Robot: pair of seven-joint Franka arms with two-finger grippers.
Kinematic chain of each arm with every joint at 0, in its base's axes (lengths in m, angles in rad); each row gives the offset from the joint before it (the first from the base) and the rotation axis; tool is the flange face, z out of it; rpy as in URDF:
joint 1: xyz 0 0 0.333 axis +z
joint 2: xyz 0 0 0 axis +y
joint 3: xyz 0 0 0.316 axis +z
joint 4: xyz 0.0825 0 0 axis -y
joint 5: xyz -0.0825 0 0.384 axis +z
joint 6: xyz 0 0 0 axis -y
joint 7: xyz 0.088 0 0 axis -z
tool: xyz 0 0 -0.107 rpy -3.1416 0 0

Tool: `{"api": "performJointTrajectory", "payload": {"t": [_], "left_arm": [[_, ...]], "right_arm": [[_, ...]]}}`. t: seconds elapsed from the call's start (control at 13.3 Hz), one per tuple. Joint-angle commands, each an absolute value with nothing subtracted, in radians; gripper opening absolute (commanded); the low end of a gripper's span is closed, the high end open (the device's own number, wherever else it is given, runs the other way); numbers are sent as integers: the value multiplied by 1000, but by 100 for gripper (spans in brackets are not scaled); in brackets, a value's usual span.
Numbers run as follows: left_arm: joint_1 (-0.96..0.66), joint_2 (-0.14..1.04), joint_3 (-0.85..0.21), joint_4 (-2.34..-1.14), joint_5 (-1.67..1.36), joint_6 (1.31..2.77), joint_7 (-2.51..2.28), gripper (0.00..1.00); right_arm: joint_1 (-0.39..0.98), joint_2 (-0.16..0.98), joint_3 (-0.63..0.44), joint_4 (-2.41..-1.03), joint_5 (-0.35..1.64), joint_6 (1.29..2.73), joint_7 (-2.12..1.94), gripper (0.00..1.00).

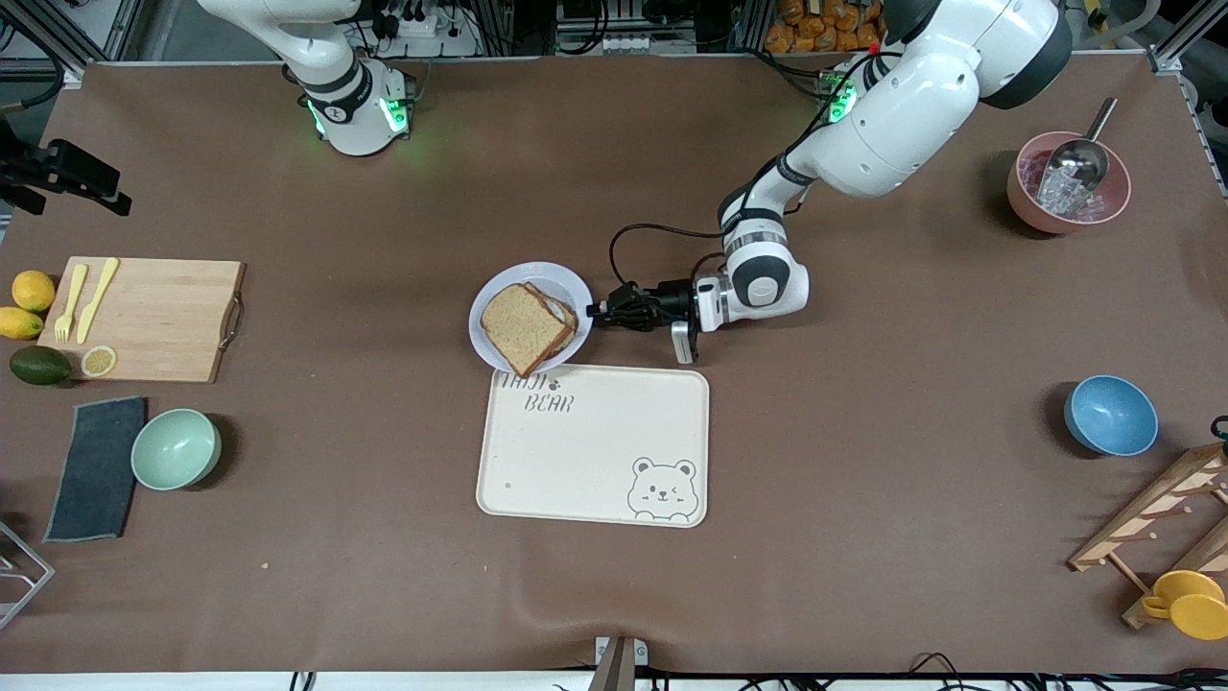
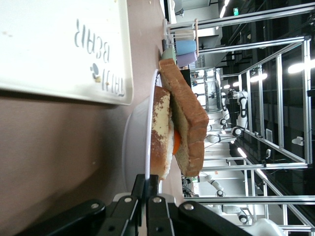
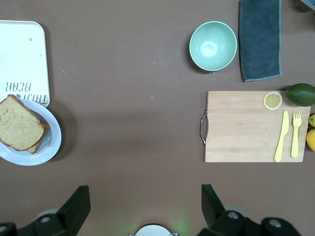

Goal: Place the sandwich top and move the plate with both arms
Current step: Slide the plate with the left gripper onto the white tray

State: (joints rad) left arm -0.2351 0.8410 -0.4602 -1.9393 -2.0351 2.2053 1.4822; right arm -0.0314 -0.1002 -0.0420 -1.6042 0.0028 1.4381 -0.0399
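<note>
Plate held just above brown table (image 1: 863, 480), mid-table, rim overlapping cream bear tray's (image 1: 595, 451) edge farthest from front camera. Sandwich top (image 1: 518, 326) lying on egg-topped slice (image 2: 160, 132) on that plate. Left gripper (image 1: 600, 310) low at plate's rim toward left arm's end, fingers (image 2: 157, 206) pinched shut on plate; right gripper (image 3: 142, 206) high above bare table, waiting, jaws spread wide.

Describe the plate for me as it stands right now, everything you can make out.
The plate is small, round, pale lavender-white and smooth, held a little above the table just farther from the front camera than the bear tray, its rim overlapping the tray's edge. It carries the stacked sandwich, the plain brown sandwich top uppermost and slightly askew. The left claw is shut on its rim at the left arm's end.
</note>
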Motion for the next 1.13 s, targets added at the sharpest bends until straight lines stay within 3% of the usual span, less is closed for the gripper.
{"api": "performJointTrajectory", "payload": {"t": [0.0,1.05], "left_arm": [[-180,830,-526,-1956,-2072,2210,1525,0],[-31,762,-588,-1948,-2057,2212,1471,0]], "right_arm": [[-51,-112,-31,-1595,20,1433,-49,100],[-69,-109,-32,-1605,18,1470,-49,100]]}}
